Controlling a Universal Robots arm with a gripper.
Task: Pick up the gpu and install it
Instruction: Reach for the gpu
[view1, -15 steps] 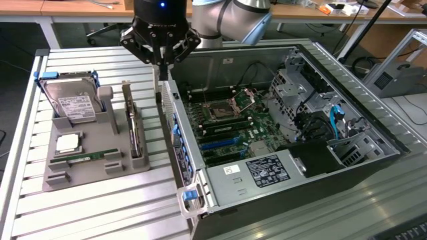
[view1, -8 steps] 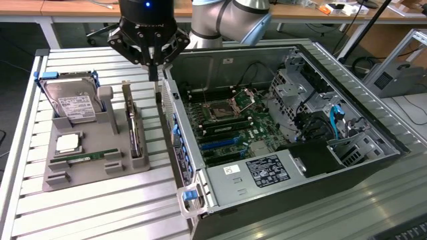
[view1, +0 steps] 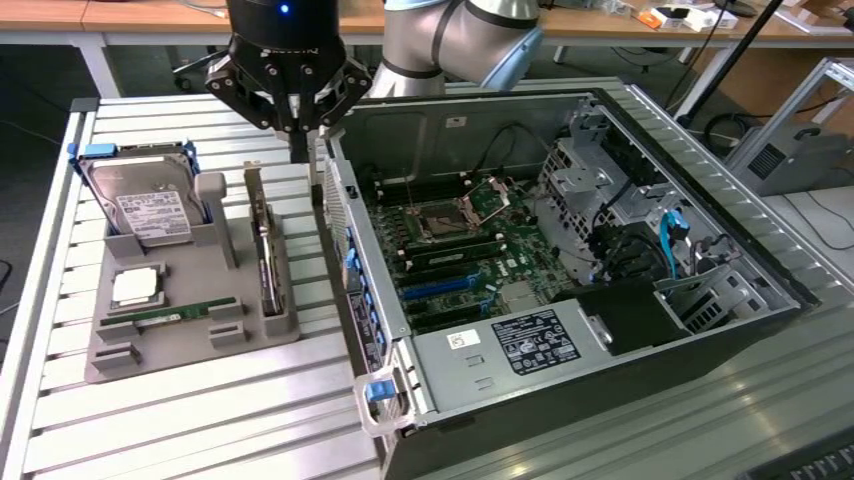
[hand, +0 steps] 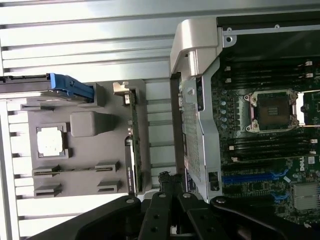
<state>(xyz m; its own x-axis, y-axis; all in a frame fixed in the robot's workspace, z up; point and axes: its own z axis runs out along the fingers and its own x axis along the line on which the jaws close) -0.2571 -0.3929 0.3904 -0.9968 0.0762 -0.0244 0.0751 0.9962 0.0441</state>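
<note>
**Clenched gripper hovers between parts tray and open computer, gpu in its slot**

Seen from the exterior view, the arm (view1: 441, 40) holds its gripper (view1: 299, 135) at 12 o'clock over the slatted desk (view1: 200, 420), fingers drawn together and grasping nothing, above the gap between a grey tray (view1: 174, 350) at 9 o'clock and one open computer case (view1: 400, 370) at 3 o'clock.

The tray holds four parts, one of each. A hard drive (view1: 147, 205) stands at the tray's 12 o'clock end, a processor chip (view1: 138, 285) lies flat near its middle, and a memory stick (view1: 174, 315) lies toward 6 o'clock. The gpu (view1: 267, 255) stands on edge along the tray's 3 o'clock side, nearest the case and apart from the gripper.

Inside the case lies one motherboard (view1: 454, 260) with its socket (view1: 441, 222) open. This view alone takes in the blue cables (view1: 671, 240) at the case's 3 o'clock side.

The wrist view looks straight down past the gripper (hand: 167, 187). It shows the gpu (hand: 132, 145) as a thin edge-on strip in the tray (hand: 80, 150), just beside the silver wall of the case (hand: 197, 60), along with the chip (hand: 50, 141) and the socket (hand: 272, 110).
</note>
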